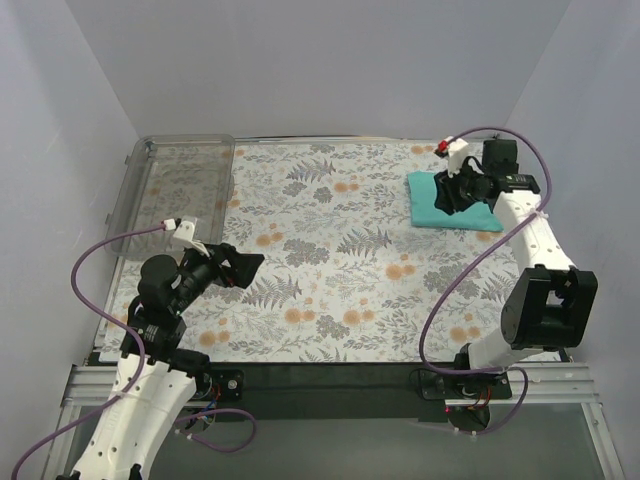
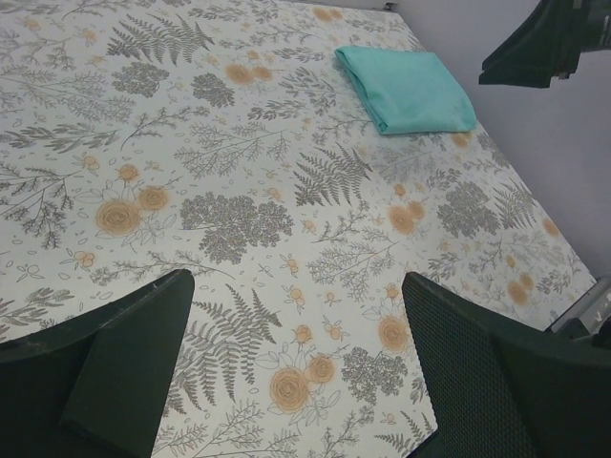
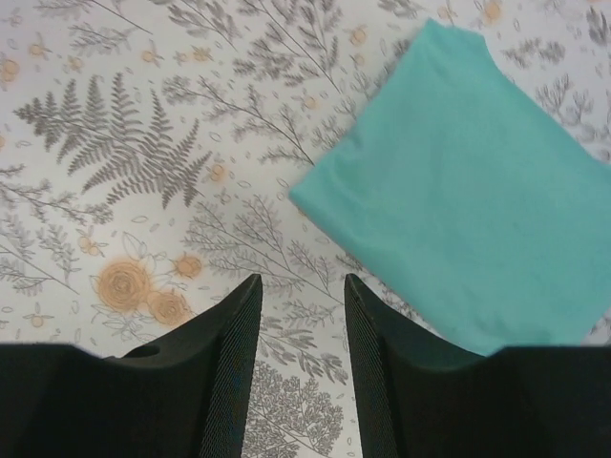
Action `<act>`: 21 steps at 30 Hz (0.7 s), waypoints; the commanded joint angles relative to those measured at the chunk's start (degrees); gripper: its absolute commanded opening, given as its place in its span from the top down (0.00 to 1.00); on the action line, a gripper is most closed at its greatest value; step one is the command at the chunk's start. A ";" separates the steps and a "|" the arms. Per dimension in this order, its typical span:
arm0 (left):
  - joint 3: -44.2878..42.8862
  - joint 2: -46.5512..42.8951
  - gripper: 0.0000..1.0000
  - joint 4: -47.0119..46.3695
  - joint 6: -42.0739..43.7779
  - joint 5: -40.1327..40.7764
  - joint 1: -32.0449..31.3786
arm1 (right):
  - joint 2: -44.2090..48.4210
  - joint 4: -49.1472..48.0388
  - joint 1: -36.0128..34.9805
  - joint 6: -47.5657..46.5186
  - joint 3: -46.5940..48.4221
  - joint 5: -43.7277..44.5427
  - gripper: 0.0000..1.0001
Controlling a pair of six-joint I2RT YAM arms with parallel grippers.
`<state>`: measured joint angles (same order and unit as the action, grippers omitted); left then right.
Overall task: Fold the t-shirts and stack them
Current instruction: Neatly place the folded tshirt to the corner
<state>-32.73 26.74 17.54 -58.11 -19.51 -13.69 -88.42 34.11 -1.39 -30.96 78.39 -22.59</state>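
One folded teal-green t-shirt [image 1: 428, 208] lies flat at the far right of the flower-patterned table; it also shows in the left wrist view [image 2: 406, 89] and the right wrist view [image 3: 477, 210]. My right gripper [image 1: 452, 195] hovers over the shirt's left part. Its jaws stand moderately apart, open [image 3: 303, 279], with only tablecloth between them and the shirt's edge just to the right. My left gripper [image 1: 245, 268] is low over the near left of the table, wide open [image 2: 298, 277] and holding nothing.
A clear plastic bin [image 1: 185, 139] stands at the far left corner of the table. White walls close in the left, back and right sides. The right arm's dark body [image 2: 544, 43] shows at the top right of the left wrist view.
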 commanded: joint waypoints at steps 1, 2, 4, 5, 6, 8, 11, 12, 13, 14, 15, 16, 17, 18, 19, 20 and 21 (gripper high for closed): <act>-2.42 0.06 0.16 0.12 0.19 -2.99 0.16 | 3.75 -1.94 4.28 0.99 -6.92 -2.62 0.60; -2.69 0.41 0.16 0.30 0.27 -3.51 0.16 | 5.78 -2.37 4.81 0.38 -8.76 -2.64 0.59; -3.56 1.64 0.16 1.18 0.45 -4.75 0.16 | 12.61 -4.48 4.99 -0.33 -14.28 -1.85 0.57; -3.92 2.95 0.16 1.53 0.28 -4.84 0.16 | 14.92 -4.92 5.25 -0.24 -15.62 -1.06 0.55; -4.18 3.84 0.16 2.23 0.10 -4.58 0.25 | 17.29 -5.71 5.43 0.02 -17.29 -0.53 0.49; -4.97 5.85 0.16 2.59 -0.60 -3.53 0.16 | 24.15 -7.03 5.96 1.42 -21.51 2.27 0.37; -5.50 7.00 0.15 2.94 -1.83 -1.16 0.16 | 33.12 -10.81 6.48 2.74 -27.66 7.53 0.02; -5.59 7.44 0.15 3.20 -2.10 -0.02 0.16 | 35.31 -13.51 6.66 4.40 -29.24 9.47 0.02; -6.02 7.71 0.14 3.46 -2.27 2.17 0.16 | 39.51 -15.63 6.75 7.20 -31.17 12.19 0.02; -6.20 7.89 0.13 3.73 -2.62 3.93 0.25 | 41.29 -17.30 6.92 9.67 -34.06 16.39 0.02; -6.47 8.15 0.09 4.69 -2.80 5.52 0.16 | 42.88 -17.23 7.10 10.13 -34.88 15.39 0.02; -6.73 8.15 0.08 5.04 -2.89 6.75 0.16 | 45.16 -16.36 7.19 9.96 -35.23 13.82 0.02; -6.73 8.15 0.07 5.22 -2.72 8.76 0.16 | 46.05 -15.66 7.19 10.30 -35.76 12.41 0.02; -6.65 7.98 0.07 5.57 -2.54 9.57 0.25 | 47.45 -14.43 7.19 11.18 -35.94 11.87 0.02; -6.47 7.89 0.05 5.84 -2.45 10.53 0.16 | 48.07 -13.99 7.19 11.88 -36.11 11.34 0.02; -6.21 7.80 0.05 6.01 -2.36 11.76 0.16 | 48.52 -13.98 7.19 12.93 -36.46 11.86 0.02; -6.03 7.54 0.05 6.28 -2.01 12.21 0.16 | 48.87 -13.98 7.19 14.07 -36.99 12.65 0.02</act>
<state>-37.26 35.03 22.09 -60.45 -12.56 -13.69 -40.47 22.17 5.67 -21.39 42.30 -11.70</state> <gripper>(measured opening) 0.947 0.984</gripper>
